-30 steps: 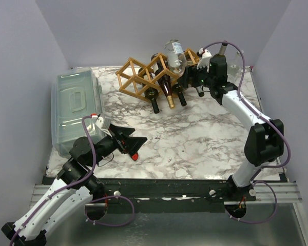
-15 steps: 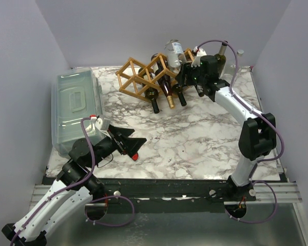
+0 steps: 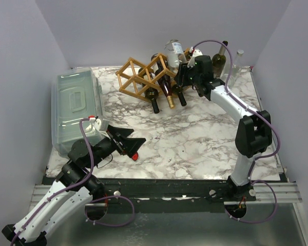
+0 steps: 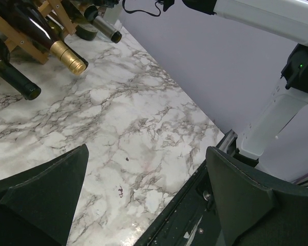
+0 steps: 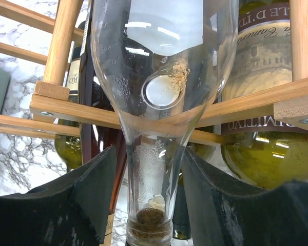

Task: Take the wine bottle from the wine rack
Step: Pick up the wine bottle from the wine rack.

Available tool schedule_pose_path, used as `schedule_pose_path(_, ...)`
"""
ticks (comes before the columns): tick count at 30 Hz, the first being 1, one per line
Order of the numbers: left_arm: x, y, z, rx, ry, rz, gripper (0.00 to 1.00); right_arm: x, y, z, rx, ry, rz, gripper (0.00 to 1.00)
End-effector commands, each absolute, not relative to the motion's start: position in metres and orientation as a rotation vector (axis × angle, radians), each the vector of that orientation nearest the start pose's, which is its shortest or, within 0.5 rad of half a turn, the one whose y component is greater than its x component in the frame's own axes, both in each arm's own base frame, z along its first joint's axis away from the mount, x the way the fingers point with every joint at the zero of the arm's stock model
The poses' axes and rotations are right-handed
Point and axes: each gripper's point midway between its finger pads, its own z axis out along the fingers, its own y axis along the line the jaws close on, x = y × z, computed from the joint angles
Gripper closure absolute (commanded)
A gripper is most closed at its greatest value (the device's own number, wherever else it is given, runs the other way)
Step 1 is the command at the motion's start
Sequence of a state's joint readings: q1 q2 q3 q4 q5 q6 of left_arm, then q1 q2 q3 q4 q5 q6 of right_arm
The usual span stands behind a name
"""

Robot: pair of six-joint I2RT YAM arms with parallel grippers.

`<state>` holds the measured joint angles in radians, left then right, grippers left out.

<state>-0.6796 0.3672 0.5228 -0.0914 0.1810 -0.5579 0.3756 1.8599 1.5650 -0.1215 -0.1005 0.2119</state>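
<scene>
Gaping, left pincer hangs over marble table; right pincer parted astride wine bottle.

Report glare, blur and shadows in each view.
Top external: even, soft light, faint shadows on the marble table, white glare on the clear bottle. Left wrist: table and gold-capped bottle neck sharp; jaws of the left gripper dark, showing little detail. Right wrist: bright reflections across the clear bottle's glass, label on the green bottle legible, jaws of the right gripper slightly soft.

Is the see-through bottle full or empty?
Empty, it seems: through the clear bottle you see the wine rack slats behind, no liquid.
</scene>
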Motion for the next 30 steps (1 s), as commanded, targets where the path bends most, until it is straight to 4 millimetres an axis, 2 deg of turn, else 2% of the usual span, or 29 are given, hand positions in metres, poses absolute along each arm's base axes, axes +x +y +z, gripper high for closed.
schedule_pose_path(1, 0.1658, -0.1949, 0.2852, 0.231, 1.582, -1.09, 0.01, 0.5132, 0.2317, 0.2117, -0.213, 2.02, 0.451, 0.44)
schedule_pose_path(14, 0.1659, -0.1937, 0.2846, 0.228, 1.583, -1.085, 0.01, 0.5174, 0.2358, 0.2024, -0.217, 2.039, 0.438, 0.47)
schedule_pose_path(30, 0.1648, -0.1917, 0.2817, 0.22, 1.583, -1.083, 0.01, 0.5227, 0.2391, 0.2073, -0.202, 2.034, 0.455, 0.45)
